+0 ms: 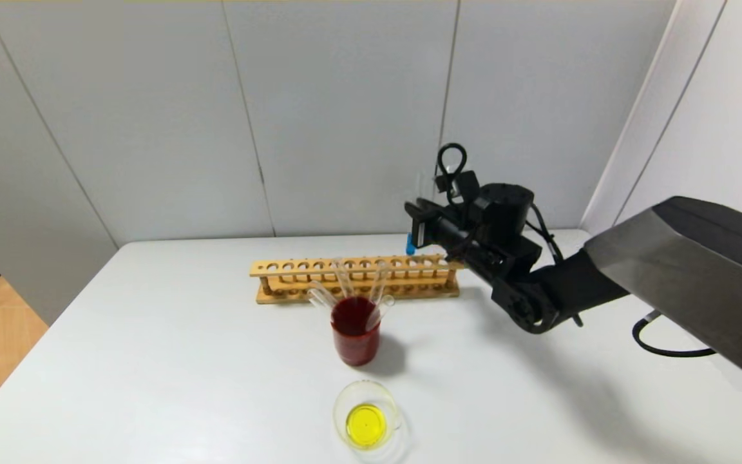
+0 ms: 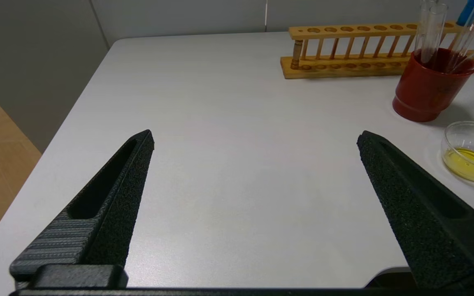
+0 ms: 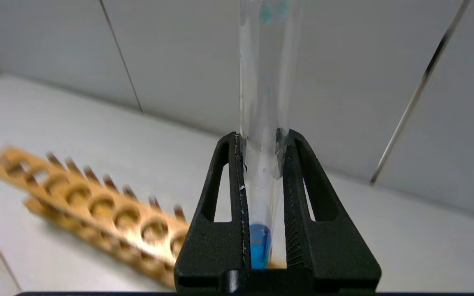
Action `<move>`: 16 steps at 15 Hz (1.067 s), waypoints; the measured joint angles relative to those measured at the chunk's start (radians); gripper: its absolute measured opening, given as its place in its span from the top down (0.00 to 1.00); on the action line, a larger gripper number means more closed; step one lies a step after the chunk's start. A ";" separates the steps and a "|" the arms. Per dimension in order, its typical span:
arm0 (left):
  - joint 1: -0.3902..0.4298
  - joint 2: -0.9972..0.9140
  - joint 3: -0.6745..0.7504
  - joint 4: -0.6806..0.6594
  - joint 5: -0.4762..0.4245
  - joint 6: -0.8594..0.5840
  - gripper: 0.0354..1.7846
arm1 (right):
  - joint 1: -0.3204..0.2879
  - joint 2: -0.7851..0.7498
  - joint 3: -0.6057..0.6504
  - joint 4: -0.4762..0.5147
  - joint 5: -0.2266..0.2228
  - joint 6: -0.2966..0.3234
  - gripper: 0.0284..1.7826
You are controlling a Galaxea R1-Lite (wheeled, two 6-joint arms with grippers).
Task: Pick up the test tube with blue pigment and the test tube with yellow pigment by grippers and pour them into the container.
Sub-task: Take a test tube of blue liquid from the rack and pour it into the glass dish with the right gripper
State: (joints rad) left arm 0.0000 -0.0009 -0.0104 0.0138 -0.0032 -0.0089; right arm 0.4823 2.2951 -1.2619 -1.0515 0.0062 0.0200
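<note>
yellow-filled container nearest; right pincer grips blue test tube.

Right pincer clamped, raised above table height; left pincer spread wide.

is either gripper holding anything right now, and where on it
The right gripper is shut on the test tube with blue pigment, clamping its lower part just above the blue liquid. The left gripper holds nothing.

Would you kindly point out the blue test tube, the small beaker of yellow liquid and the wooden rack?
Blue test tube (image 3: 259, 242), right wrist view, its blue liquid.
Small beaker (image 1: 345, 401), head view, its glass rim.
Wooden rack (image 1: 281, 266), head view, its top rail.
</note>
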 joint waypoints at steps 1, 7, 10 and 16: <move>0.000 0.000 0.000 0.000 0.000 0.000 0.02 | 0.000 -0.031 -0.006 0.001 0.001 -0.001 0.83; 0.000 0.000 0.000 0.000 0.000 0.000 0.02 | 0.012 -0.274 0.094 0.055 0.016 -0.056 0.83; 0.000 0.000 0.000 0.000 0.000 0.000 0.02 | 0.029 -0.415 0.283 0.074 0.016 -0.133 0.83; 0.000 0.000 0.000 0.000 0.000 0.000 0.02 | 0.051 -0.584 0.706 0.042 0.013 -0.326 0.83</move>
State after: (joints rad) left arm 0.0000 -0.0009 -0.0109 0.0138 -0.0032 -0.0085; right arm 0.5334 1.7111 -0.5562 -1.0091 0.0191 -0.3064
